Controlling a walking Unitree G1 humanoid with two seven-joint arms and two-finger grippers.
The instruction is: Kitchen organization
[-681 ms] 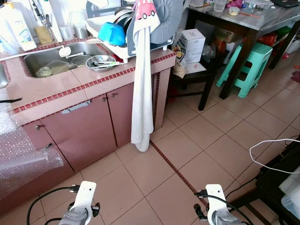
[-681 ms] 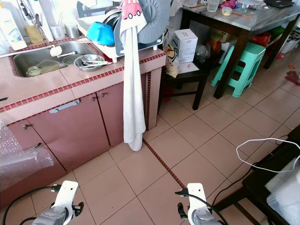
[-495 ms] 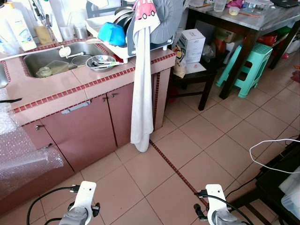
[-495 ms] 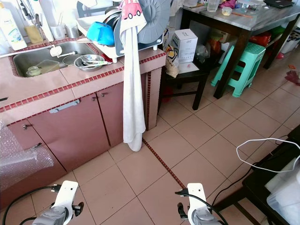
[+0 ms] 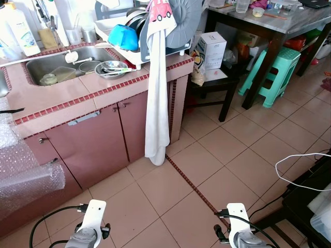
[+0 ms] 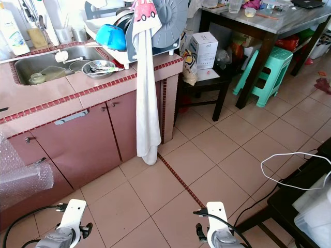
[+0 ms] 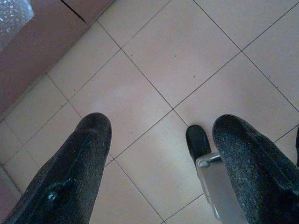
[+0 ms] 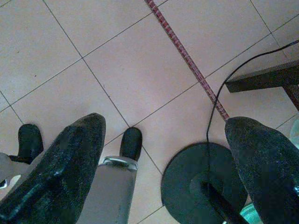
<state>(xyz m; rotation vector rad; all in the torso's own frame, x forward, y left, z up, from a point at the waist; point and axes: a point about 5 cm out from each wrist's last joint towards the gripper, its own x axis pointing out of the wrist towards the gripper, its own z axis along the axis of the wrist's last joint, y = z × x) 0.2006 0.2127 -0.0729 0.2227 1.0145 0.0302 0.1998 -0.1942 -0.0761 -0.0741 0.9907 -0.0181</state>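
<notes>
Facing pink tabletop (image 5: 98,85) with left gripper (image 7: 159,154) and right gripper (image 8: 163,154) hanging wide apart, empty; risk of snagging hanging towel (image 5: 156,103) when approaching sink (image 5: 57,64).

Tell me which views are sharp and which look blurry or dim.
Eye views: bright, sharp; the towel and sink read clearly. Left wrist view: dim, fingers soft. Right wrist view: floor sharp, fingers blurred.

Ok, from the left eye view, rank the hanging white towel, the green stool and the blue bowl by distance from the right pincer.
1. White towel, draped off the counter's end, ahead of the right pincer.
2. Green stool, far right, beside the dark table.
3. Blue bowl, up in the dish rack.
</notes>
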